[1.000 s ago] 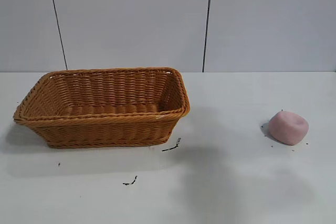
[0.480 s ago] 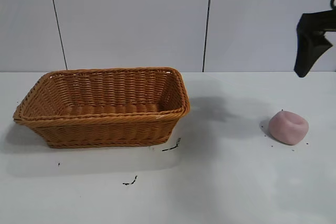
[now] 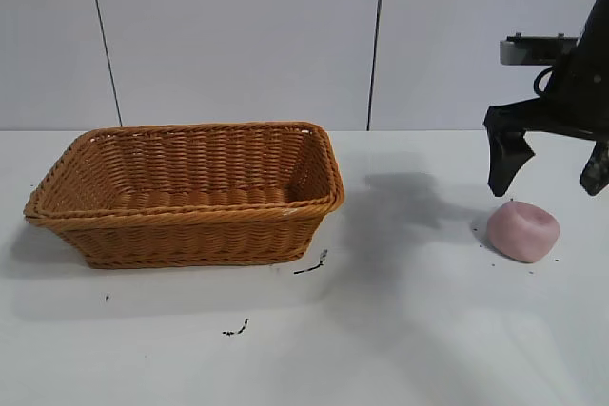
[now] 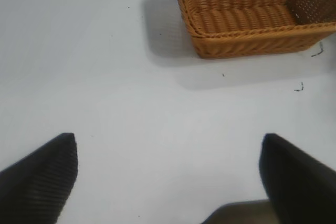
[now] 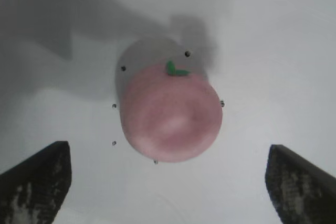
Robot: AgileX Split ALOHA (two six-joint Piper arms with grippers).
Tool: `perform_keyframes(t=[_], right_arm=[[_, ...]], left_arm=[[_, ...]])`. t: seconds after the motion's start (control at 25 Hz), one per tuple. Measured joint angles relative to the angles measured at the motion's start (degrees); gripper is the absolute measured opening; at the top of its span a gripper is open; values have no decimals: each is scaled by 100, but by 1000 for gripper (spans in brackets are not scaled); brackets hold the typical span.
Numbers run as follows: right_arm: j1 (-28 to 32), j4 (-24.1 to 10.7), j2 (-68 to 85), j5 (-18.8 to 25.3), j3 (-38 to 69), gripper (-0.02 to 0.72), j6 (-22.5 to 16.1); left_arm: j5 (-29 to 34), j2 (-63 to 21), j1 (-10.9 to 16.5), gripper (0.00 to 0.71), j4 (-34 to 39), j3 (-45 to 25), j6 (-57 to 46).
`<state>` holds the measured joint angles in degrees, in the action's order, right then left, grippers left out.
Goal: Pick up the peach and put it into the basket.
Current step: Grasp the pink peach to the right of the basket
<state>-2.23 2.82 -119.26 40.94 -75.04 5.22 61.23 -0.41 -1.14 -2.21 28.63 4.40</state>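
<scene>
Right gripper [image 3: 550, 176]: black throughout, carried on a black wrist on which a flat grey bracket with a dark cable loop beneath it is mounted. Its two jaws are seen as tapered, wedge-shaped black fingers [image 5: 37, 182] whose inner faces show pale scuff marks. Left gripper [image 4: 168, 182]: the same black wedge-shaped jaws.

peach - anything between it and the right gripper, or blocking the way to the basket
Nothing visible. The right gripper hangs open just above the peach, and only bare table lies between the peach and the basket.
</scene>
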Motion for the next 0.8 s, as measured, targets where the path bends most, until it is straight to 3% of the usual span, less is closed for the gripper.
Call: perform_keyframes(t=[0.16,0.2,0.24,0.4,0.44,0.6,0.8], right_arm=[[0,-6,-62,-13,0,690,0],[0,-12,-62,-13,0,657,0],[0,-17,-62,-20,0,596,0],[0,-42,-62,-15,0,159,-4],[0,-63,-47,-8,-6,105,-4],[0,-193,109,194,-132,38,-4],[0,-238,345,996,-1020,26,-4]], left_arm=[[0,0,0,692,0,0,0],[0,0,0,692,0,0,0],[0,0,0,692,0,0,0],[0,0,0,692,0,0,0],[0,0,0,692,0,0,0],[0,0,0,692,0,0,0],[0,0,0,692,0,0,0]])
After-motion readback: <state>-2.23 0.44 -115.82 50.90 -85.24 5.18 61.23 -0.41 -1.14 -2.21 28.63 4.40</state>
